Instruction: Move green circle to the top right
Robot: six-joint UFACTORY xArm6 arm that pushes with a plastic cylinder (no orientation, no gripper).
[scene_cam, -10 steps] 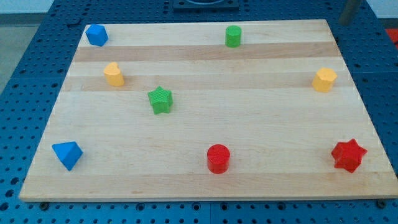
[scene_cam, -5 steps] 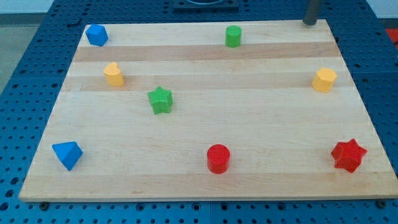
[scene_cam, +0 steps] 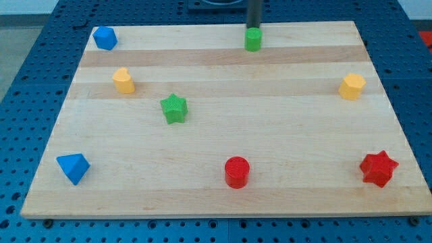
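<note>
Green circle sits nr bench top edge, centre. My tip just behind it, at its top side; no jaws on this rig. Bare wood runs rt toward top-rt corner; yellow block lower, nr rt edge.

Pale wooden board on blue perforated bench. On it: blue pentagon block, green cylinder block, yellow heart-like block, yellow hexagon block, green star block, blue wedge-like block, red cylinder block, red star block.
</note>
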